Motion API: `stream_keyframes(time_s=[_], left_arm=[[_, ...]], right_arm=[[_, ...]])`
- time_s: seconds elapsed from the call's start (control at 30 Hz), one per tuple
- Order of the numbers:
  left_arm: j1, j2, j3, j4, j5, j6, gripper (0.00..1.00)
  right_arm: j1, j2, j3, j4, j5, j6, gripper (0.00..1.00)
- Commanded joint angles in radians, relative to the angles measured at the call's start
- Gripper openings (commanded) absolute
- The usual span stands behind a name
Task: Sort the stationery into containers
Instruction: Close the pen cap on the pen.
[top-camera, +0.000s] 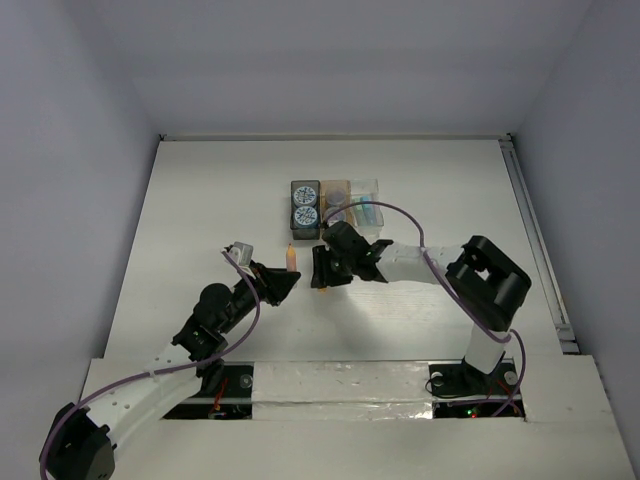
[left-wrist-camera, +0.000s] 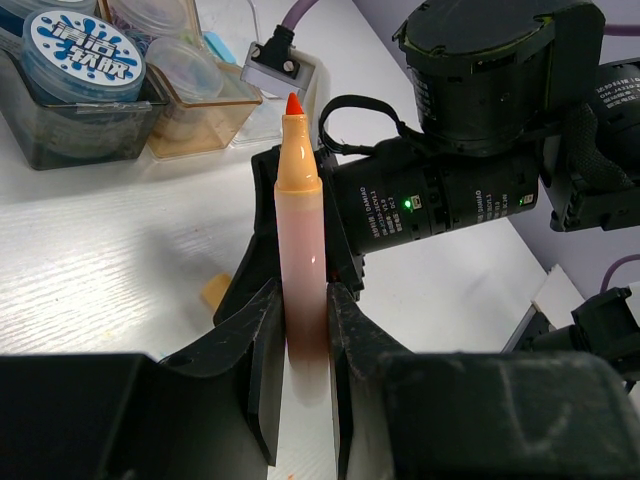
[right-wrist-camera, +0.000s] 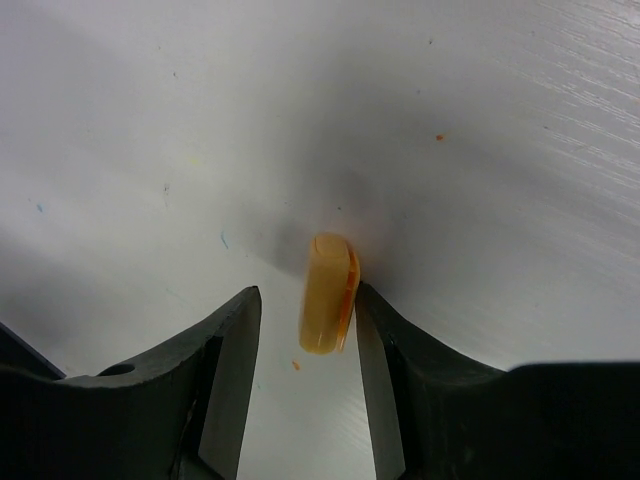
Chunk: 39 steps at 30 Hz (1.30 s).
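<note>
My left gripper (left-wrist-camera: 298, 300) is shut on an uncapped orange marker (left-wrist-camera: 300, 230), held upright with its red tip up; it also shows in the top view (top-camera: 291, 258). My right gripper (right-wrist-camera: 305, 310) is open, pointing down at the table, its jaws on either side of a small orange cap (right-wrist-camera: 326, 295). The cap touches the right finger and stands apart from the left one. In the top view the right gripper (top-camera: 322, 272) is just right of the marker. Behind stand the dark grey box (top-camera: 304, 204) with two patterned discs, the tan box (top-camera: 336, 195) and the clear box (top-camera: 366, 205).
The two grippers are close together in the middle of the white table (top-camera: 200, 230). The right arm's wrist (left-wrist-camera: 440, 200) fills the left wrist view just behind the marker. The boxes (left-wrist-camera: 60, 130) sit a short way beyond. A rail (top-camera: 535, 240) runs along the right table edge.
</note>
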Motion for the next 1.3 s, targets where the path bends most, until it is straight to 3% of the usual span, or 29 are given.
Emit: stream_keyframes(time_s=[0.0,0.2,0.3,0.33,0.43,0.57,0.9,1.1,1.27], left_arm=[[-0.003,-0.002,0.001,0.043,0.006,0.011,0.00],[-0.003,-0.004,0.001,0.041,0.006,0.011,0.00],[-0.003,-0.005,-0.001,0.037,0.006,0.011,0.00],[-0.003,-0.007,-0.001,0.035,0.003,0.011,0.00],[-0.003,-0.007,-0.005,0.034,0.001,0.010,0.00],[-0.003,0.002,-0.013,0.049,0.007,-0.005,0.00],[-0.003,0.054,0.018,0.225,0.165,-0.154,0.00],[-0.003,0.076,0.021,0.396,0.248,-0.280,0.00],[-0.003,0.090,0.041,0.446,0.274,-0.304,0.00]], right_arm=[[0.005,0.054,0.000,-0.051,0.032,-0.010,0.49],[0.005,0.081,0.005,-0.040,0.038,-0.009,0.45],[0.005,0.089,0.008,-0.048,0.060,-0.012,0.26],[0.005,0.088,0.011,-0.047,0.060,-0.012,0.14],[0.005,0.063,0.007,-0.034,0.092,-0.013,0.00],[0.005,-0.029,-0.016,0.036,0.138,-0.023,0.00],[-0.027,-0.334,-0.121,0.473,0.202,-0.009,0.00],[-0.027,-0.452,-0.204,0.731,0.113,0.054,0.00],[-0.027,-0.455,-0.216,0.831,0.000,0.111,0.00]])
